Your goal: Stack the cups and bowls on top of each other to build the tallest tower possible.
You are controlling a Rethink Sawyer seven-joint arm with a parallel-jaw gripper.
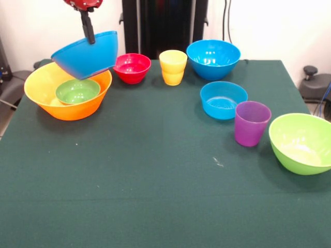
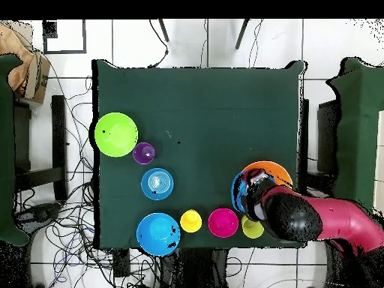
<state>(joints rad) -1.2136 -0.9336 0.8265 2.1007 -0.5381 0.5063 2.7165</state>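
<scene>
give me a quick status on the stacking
Gripper shut on blue bowl, held tilted above orange bowl. Small green bowl sits inside the orange one. Nothing blocking the drop.

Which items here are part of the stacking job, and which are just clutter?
Job: orange-yellow bowl, small green bowl, blue bowl held tilted by gripper, red bowl, yellow cups, two more blue bowls, purple cup, lime bowl.

Clutter: floor cables.

small bowl (image 1: 77,91) inside huge bowl (image 1: 51,106); held bowl (image 1: 85,55) tilted above them.
</scene>
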